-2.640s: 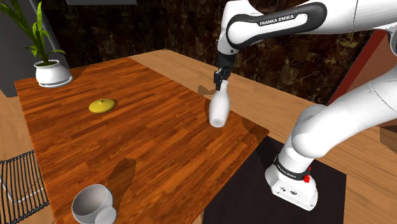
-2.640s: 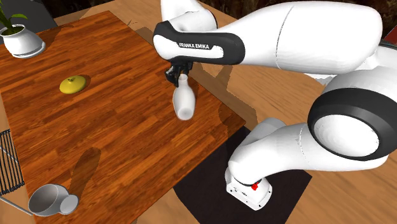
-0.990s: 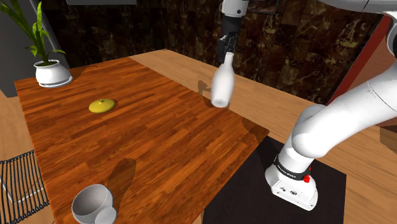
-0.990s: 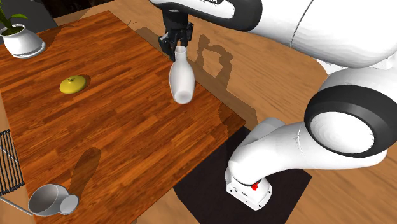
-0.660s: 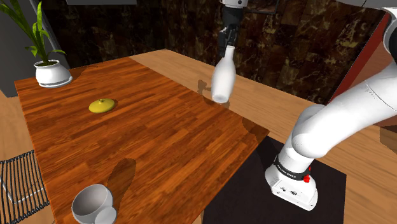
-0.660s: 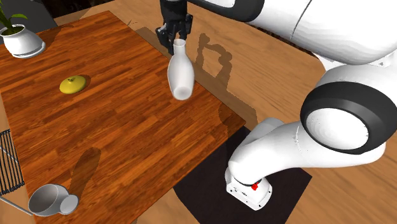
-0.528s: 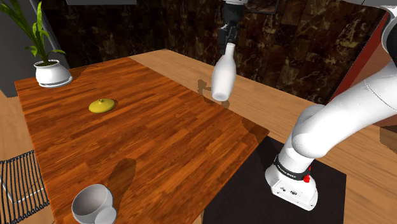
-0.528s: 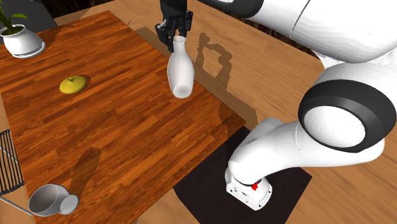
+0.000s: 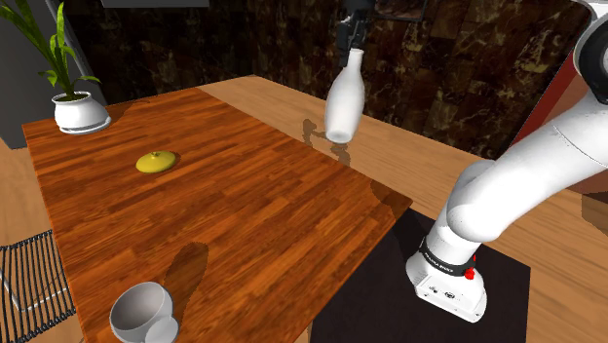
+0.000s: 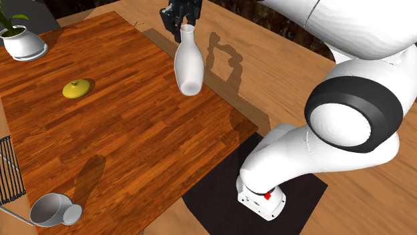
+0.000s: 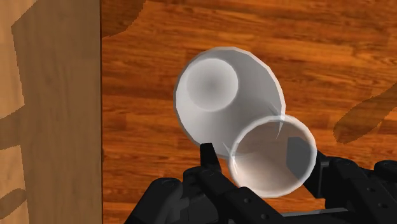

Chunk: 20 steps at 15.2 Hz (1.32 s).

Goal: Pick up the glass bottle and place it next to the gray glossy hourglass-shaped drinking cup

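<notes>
Wood-grain table [image 9: 244, 224] under a dark marbled wall, shoulder view: the black gripper [image 9: 353, 35] is clamped on the neck of a white bottle [image 9: 343, 102], which hangs upright in the air, clear of the surface, over the table's edge toward the view's upper right. Its shadow falls on the boards just below. A potted plant [image 9: 73, 109] stands at the far-left corner and a small yellow object [image 9: 156, 162] lies near it. The gray glossy cup [image 9: 141, 312] sits at the bottom left, well apart from the bottle, beside a dark wire rack [image 9: 34, 278]. The arm's stand [image 9: 446, 278] rests on a black mat [image 9: 380, 292] at lower right.

Second exterior view, looking down from beside the arm: the bottle [image 10: 188, 63] hangs from the gripper [image 10: 182, 15] above the table's upper right part. The cup [image 10: 53, 208] stands upright at the lower-left corner, its mouth facing up. The yellow object [image 10: 77, 88] and the plant [image 10: 23, 41] lie toward the upper left.

Wrist view: the bottle's open mouth [image 11: 273, 156] sits between the two black fingers [image 11: 208, 164], which press on its neck; its broad body [image 11: 216, 95] hangs over the wooden boards, with paler floor past the table's edge.
</notes>
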Available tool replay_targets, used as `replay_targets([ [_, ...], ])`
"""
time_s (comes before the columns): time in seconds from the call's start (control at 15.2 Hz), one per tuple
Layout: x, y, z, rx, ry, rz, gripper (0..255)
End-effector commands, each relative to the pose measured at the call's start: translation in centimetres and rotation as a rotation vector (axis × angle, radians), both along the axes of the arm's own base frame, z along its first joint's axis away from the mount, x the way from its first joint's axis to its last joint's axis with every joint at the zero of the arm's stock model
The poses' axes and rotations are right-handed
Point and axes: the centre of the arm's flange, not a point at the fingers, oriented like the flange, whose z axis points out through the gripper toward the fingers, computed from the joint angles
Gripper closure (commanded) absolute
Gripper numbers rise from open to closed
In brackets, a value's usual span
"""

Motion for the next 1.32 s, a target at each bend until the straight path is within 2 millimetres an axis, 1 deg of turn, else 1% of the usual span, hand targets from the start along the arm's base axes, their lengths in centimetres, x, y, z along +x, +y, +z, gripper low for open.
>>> replay_targets([
  [0.0, -0.1, 0.1, 1.1, 0.0, 0.0, 0.0, 255],
  [0.33, -0.1, 0.1, 3.7, 0.0, 0.0, 0.0, 255],
  [0.4, -0.1, 0.1, 4.0, 0.0, 0.0, 0.0, 255],
  [1.25, 2.3, 16.6, -0.2, 0.0, 0.0, 0.0, 255],
])
